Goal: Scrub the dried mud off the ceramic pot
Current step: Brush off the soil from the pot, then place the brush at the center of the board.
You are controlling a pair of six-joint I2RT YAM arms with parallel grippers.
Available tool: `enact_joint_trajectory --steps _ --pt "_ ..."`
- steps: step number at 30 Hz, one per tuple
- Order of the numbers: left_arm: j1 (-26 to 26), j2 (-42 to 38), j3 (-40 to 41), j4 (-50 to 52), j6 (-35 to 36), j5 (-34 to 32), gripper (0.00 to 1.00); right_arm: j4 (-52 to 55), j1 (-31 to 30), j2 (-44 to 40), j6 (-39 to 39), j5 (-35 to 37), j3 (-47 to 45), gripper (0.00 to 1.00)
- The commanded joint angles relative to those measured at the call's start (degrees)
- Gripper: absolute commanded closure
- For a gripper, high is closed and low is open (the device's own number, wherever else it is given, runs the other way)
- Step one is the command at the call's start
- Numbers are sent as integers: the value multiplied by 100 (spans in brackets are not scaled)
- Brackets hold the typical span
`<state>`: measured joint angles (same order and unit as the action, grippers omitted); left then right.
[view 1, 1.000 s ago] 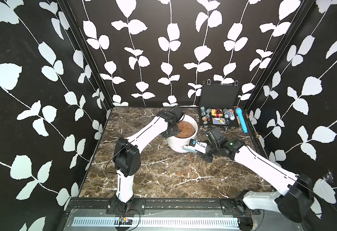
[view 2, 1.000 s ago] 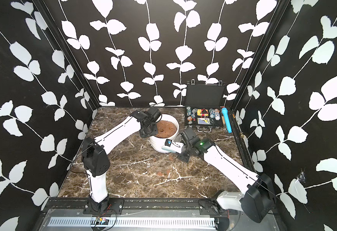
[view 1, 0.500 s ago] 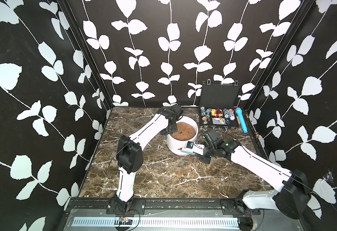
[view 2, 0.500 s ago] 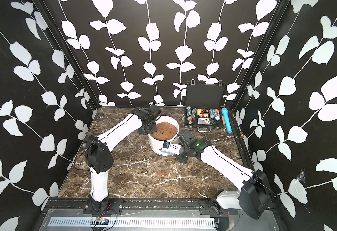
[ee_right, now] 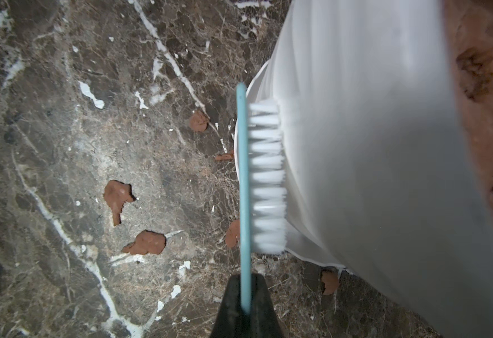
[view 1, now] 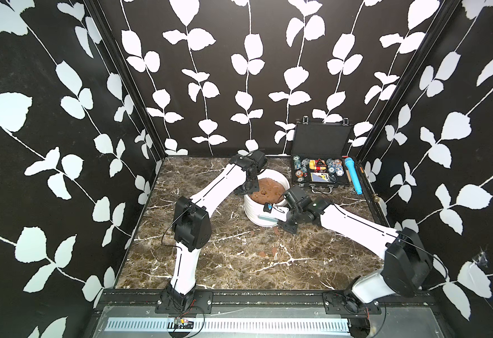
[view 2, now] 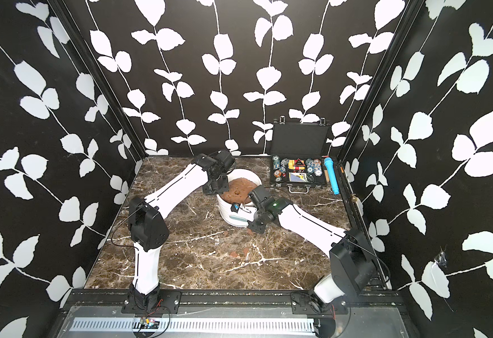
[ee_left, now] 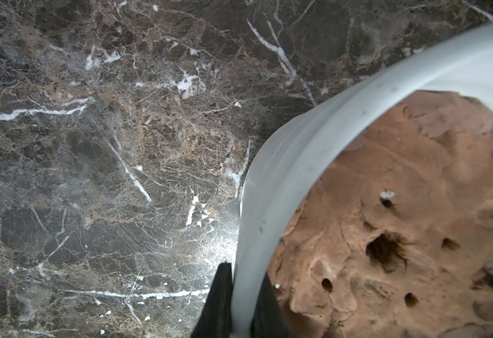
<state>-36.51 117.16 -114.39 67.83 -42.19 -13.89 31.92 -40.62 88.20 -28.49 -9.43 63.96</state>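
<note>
Altogether one pot [ee_right: 356,146], six mud flakes [ee_right: 118,199]

The ceramic pot [view 1: 255,212] stands on the bench [view 1: 210,263] nearer its far edge, a brush [ee_right: 244,175] against its near-right wall, dried mud [ee_right: 146,243] bits before it, a case [view 1: 321,140] behind in the far right corner.

Left arm [view 1: 225,183] and right arm [view 1: 353,222]: white tubes lined with a thin black stripe, boxy black joints [view 1: 192,225], thin black cables [view 1: 163,238] looping at the elbows. Left gripper [ee_left: 241,292] and right gripper [ee_right: 245,295] are black.
</note>
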Motion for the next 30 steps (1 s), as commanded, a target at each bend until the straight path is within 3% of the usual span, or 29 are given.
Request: enact_joint_trajectory --steps 1,4,12,18,23,30 --pt "43 81 -87 -71 175 15 99 -170 -13 267 16 363 163 100" --pt "46 62 -49 -144 243 71 99 -10 -42 504 -41 293 244 100" --pt "57 95 -174 -244 457 91 98 277 -205 189 -118 243 -287 100" --pt "71 165 -350 -243 616 105 96 135 -230 -840 50 -243 -568 100" --pt "122 163 -356 -356 774 144 92 453 -222 -1149 9 -501 -550 100" --pt "179 130 -370 -492 935 337 72 212 0 -1476 214 -579 -880 100"
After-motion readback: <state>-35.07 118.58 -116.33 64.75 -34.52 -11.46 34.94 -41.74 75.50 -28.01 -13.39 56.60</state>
